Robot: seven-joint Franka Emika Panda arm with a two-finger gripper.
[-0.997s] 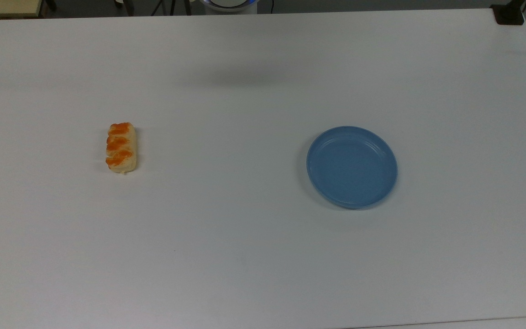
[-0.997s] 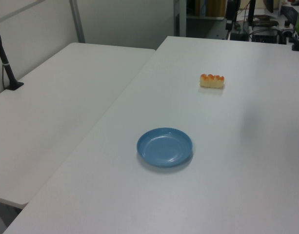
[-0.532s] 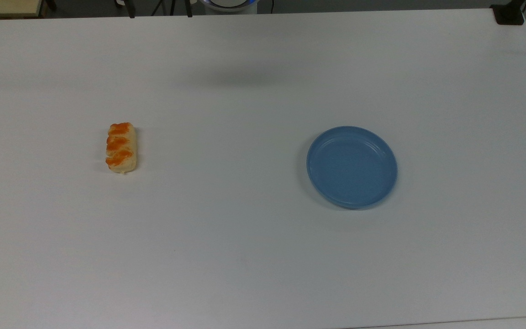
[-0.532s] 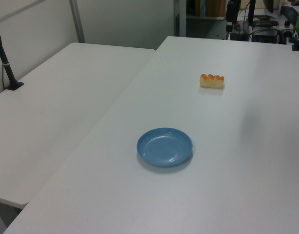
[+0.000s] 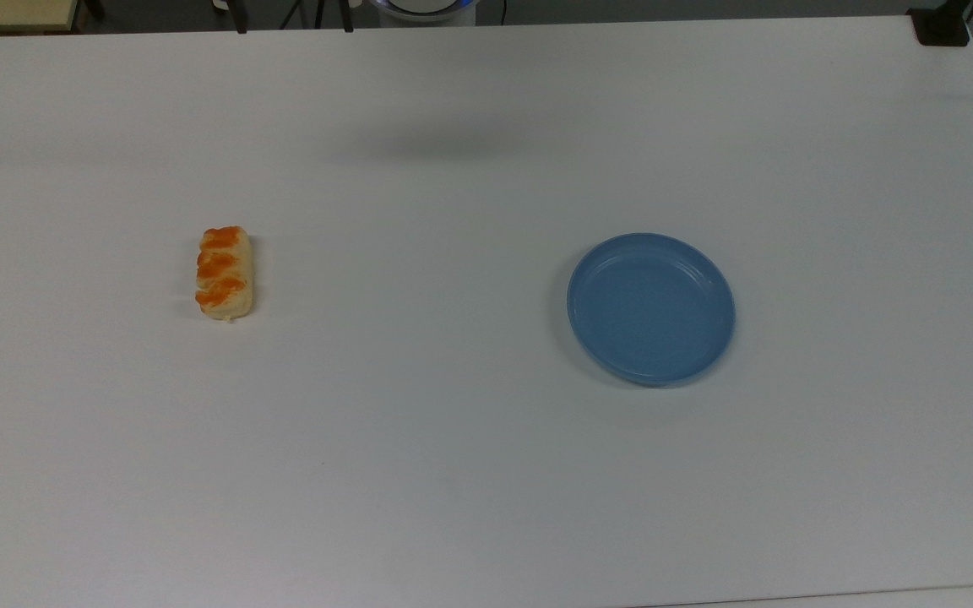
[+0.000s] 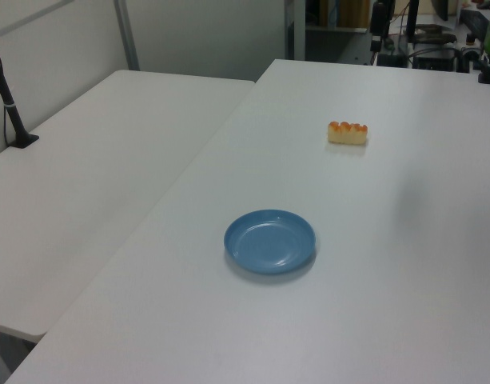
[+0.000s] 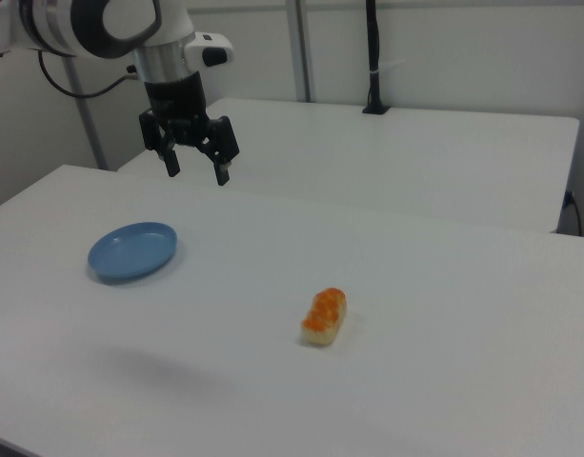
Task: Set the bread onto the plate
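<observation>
1. While the white table point(image 5: 486, 473) fills most of the room, a second table point(image 6: 93, 192) butts against it along the left view's left.
2. From the right view, the arm point(image 7: 110, 24) hangs high above the tabletop, its gripper point(image 7: 196, 174) spread apart and holding nothing.
3. A blue plate point(image 5: 650, 309) lies bare toward the top view's right; the right view puts it below and left of the gripper.
4. Well apart from the plate, the bread point(image 5: 224, 272) lies flat on the table toward the top view's left, glazed bumps up.
</observation>
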